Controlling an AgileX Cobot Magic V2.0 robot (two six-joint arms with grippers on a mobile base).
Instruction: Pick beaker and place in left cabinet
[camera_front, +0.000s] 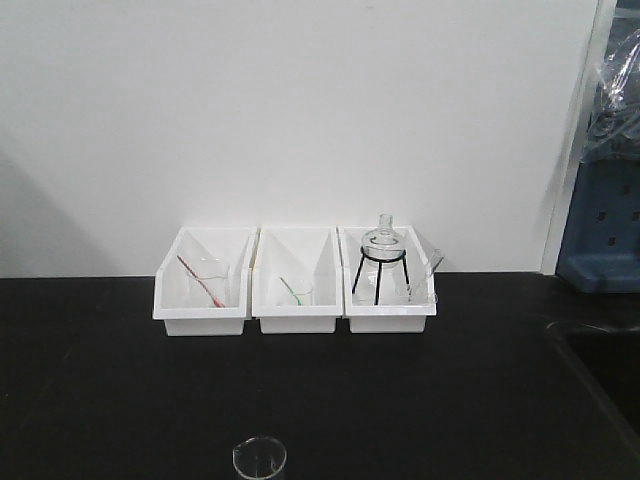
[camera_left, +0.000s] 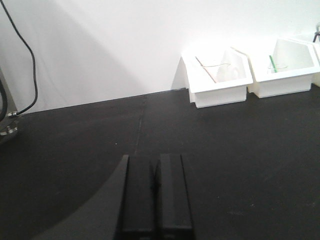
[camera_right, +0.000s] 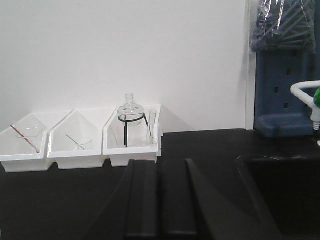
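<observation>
The beaker, a small clear empty glass with a flared rim, stands upright on the black bench at the bottom edge of the front view, in front of the bins. No wrist view shows it. My left gripper is shut, its black fingers pressed together over bare bench, well short of the bins. My right gripper is also shut with nothing in it, pointing at the right-hand bin. Neither gripper appears in the front view. The left cabinet is out of view.
Three white bins line the wall: a beaker with a red rod, one with a green rod, and a flask on a black tripod. A sink and blue unit lie right; a cable hangs left.
</observation>
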